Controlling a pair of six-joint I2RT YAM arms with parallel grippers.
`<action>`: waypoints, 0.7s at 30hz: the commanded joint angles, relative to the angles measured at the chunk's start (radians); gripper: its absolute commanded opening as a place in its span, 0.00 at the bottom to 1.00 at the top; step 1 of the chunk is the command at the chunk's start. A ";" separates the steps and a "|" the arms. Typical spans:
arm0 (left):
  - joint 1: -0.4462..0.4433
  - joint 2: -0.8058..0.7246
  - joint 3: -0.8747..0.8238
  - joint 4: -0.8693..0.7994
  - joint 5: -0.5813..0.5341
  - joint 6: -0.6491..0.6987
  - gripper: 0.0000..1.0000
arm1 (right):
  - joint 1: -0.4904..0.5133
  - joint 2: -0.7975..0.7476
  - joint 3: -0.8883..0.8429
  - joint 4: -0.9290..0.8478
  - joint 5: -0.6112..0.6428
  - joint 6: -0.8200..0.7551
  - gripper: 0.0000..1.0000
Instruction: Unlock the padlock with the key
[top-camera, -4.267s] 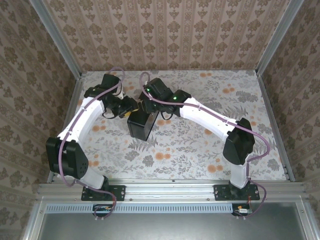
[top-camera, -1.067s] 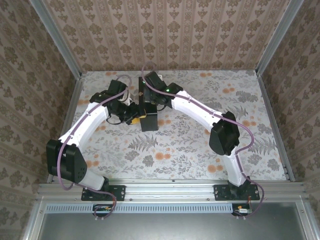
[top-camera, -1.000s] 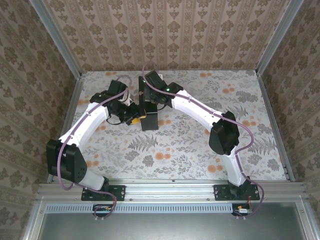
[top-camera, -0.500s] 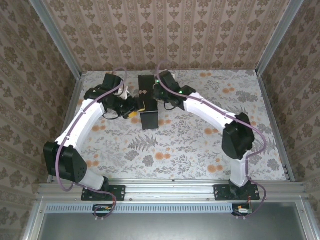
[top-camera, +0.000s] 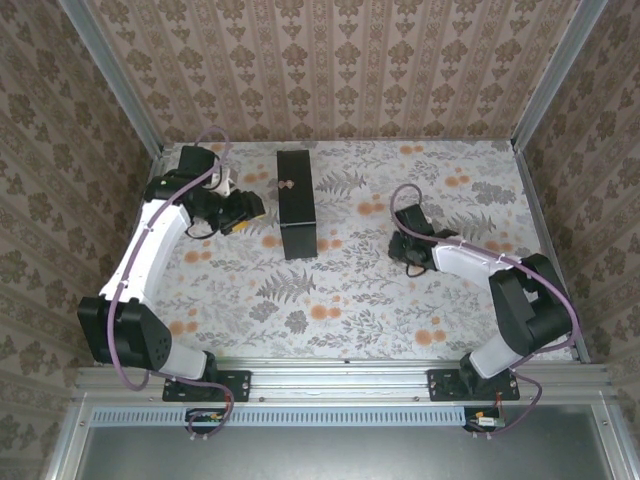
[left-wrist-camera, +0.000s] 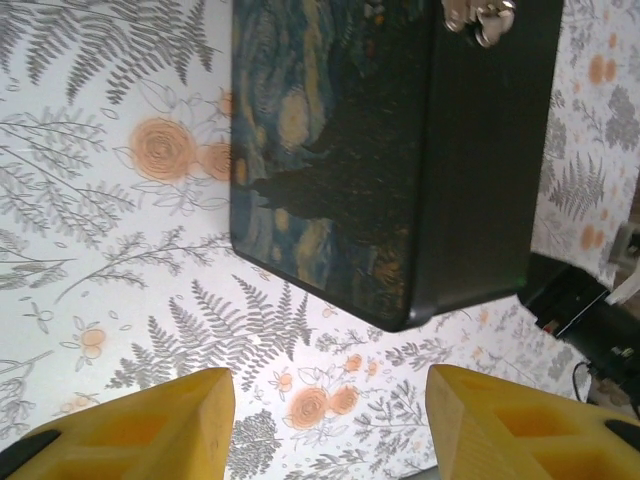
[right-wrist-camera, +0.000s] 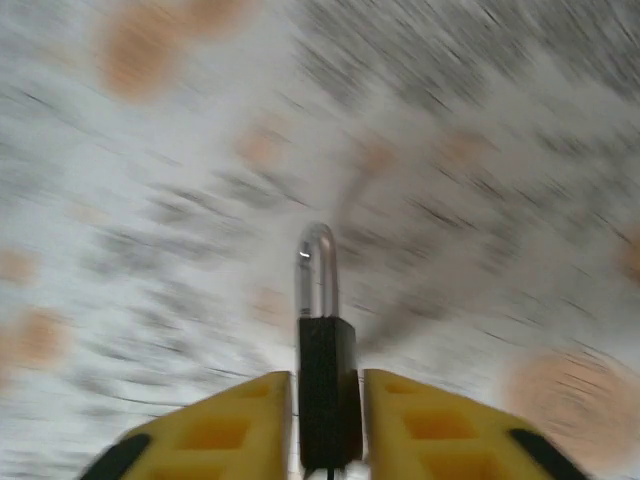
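Pointing straight out of your right hand, grip unclear, the padlock sat well right of the black box; your spread left hand was nearer.

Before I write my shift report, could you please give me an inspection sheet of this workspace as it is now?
Surface: floral table cover, flat, no spill seen.
Job's things: small black piece with a shiny rounded metal end, between the fingers of the right hand; the padlock.
Clutter: nothing seen apart from the black box with a painted lid and a metal clasp on its black side.
Grippers: left hand open, empty, facing the box; right hand close on both sides of the black piece, grip uncertain.
Cables: purple cables run along both arms, no snag seen.
Surroundings: patterned walls, aluminium frame.
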 joint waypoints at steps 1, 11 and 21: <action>0.024 -0.046 -0.009 -0.025 -0.031 0.031 0.54 | -0.025 -0.082 -0.014 0.035 -0.017 -0.083 0.40; 0.052 -0.057 -0.051 -0.017 -0.040 0.038 0.54 | 0.225 -0.052 0.414 -0.171 -0.018 -0.243 1.00; 0.058 -0.054 -0.050 -0.025 -0.031 0.061 0.55 | 0.416 0.371 0.944 -0.338 0.139 -0.258 1.00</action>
